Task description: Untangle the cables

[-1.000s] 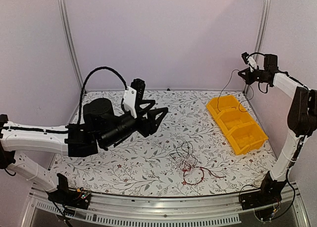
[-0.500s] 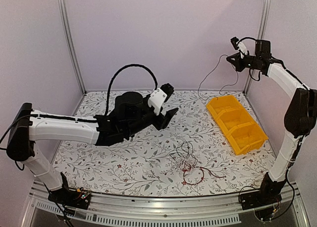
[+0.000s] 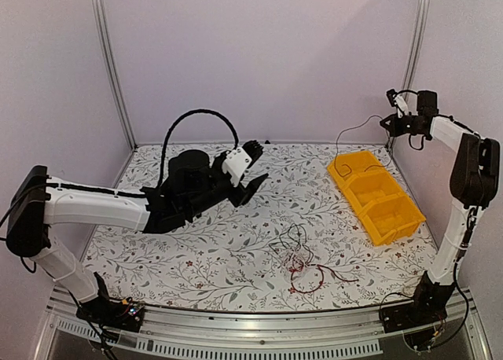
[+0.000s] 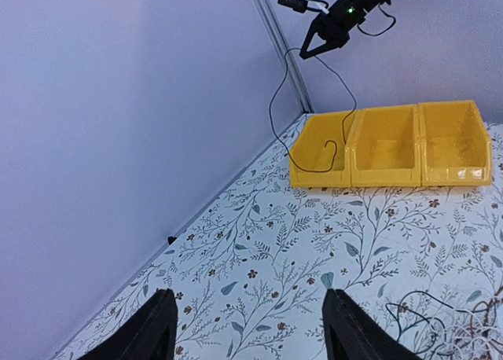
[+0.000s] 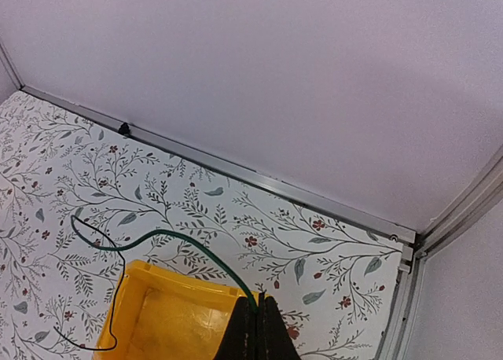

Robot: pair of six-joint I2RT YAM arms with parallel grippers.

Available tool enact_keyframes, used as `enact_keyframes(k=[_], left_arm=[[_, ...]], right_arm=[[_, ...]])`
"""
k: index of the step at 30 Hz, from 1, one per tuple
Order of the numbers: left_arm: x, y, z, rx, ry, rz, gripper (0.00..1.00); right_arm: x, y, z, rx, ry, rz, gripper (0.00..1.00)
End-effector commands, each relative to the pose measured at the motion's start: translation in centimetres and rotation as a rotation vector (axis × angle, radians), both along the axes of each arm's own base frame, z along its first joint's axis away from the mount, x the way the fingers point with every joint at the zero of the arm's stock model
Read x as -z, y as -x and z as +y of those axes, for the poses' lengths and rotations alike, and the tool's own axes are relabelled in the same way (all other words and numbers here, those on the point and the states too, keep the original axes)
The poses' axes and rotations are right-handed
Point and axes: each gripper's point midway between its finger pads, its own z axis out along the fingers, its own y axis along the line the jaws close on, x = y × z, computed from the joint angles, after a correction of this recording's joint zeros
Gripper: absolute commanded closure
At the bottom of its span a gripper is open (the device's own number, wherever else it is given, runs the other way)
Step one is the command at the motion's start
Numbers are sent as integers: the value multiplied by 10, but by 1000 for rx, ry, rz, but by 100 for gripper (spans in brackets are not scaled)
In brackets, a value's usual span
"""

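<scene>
A tangle of thin black, red and white cables (image 3: 299, 262) lies on the floral table near the front; its edge shows in the left wrist view (image 4: 440, 328). My right gripper (image 3: 388, 123) is high at the back right corner, shut on one thin dark cable (image 3: 339, 140). That cable arcs down, and its free end hangs in the far compartment of the yellow bin (image 3: 369, 211). The right wrist view shows the cable (image 5: 157, 234) pinched in the gripper (image 5: 257, 299). My left gripper (image 3: 255, 165) is open and empty above the table's middle left (image 4: 247, 297).
The yellow bin (image 4: 385, 175) has three compartments and stands at the right side. Purple walls and metal frame posts (image 3: 413, 61) close in the back and sides. A small black object (image 3: 267, 142) sits at the base of the back wall.
My right gripper rose with the cable, then dropped back towards the right corner, so the cable now sags lower over the bin. My left arm shifted only a little and turned at the wrist.
</scene>
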Motion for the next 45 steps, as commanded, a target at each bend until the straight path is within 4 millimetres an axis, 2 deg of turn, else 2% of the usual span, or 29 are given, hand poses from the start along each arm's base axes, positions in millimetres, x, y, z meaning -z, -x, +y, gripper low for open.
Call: enact_keyframes(k=[1,6,11,14,17,20,24,27,29,31,32,33,35,41,42,45], left_arm=[[-15,4,-3,21,25,-33,35],[-10,4,-6,23,12,-24,35],[-10,5,-7,18,9,-24,35],[-11,5,-7,17,16,-18,35],[-12,8,-9,21,14,-15,35],[-18,12,-11,26,21,-21,35],[-30,18,-10,38,81,13,35],[-38,22,-9,54,108,18,35],[-37,22,-7,46,103,13,35],[-37,21,-7,36,94,7,35],[-36,20,-6,31,91,6,35],[-35,20,-5,28,90,5,35],[-30,19,-6,25,85,9,35],[-23,21,-11,31,59,16,35],[-23,22,-12,34,56,14,35],[-21,23,-14,37,47,12,35]], right_arm=[[9,-6,-8,41,-35,21,100],[-1,-6,-6,33,-54,6,100],[5,-7,-23,120,27,9,100],[5,0,-23,104,66,4,100],[14,12,-9,18,95,38,100],[37,23,8,-55,139,103,100],[52,28,30,-126,145,131,100],[50,28,53,-185,127,128,100],[47,30,76,-244,113,122,100],[42,31,89,-286,88,116,100],[38,34,95,-314,58,115,100],[38,40,116,-380,17,125,100],[40,45,128,-435,-49,144,100],[86,29,115,-378,-52,234,100],[89,24,97,-339,-59,240,100],[104,18,76,-286,-100,286,100]])
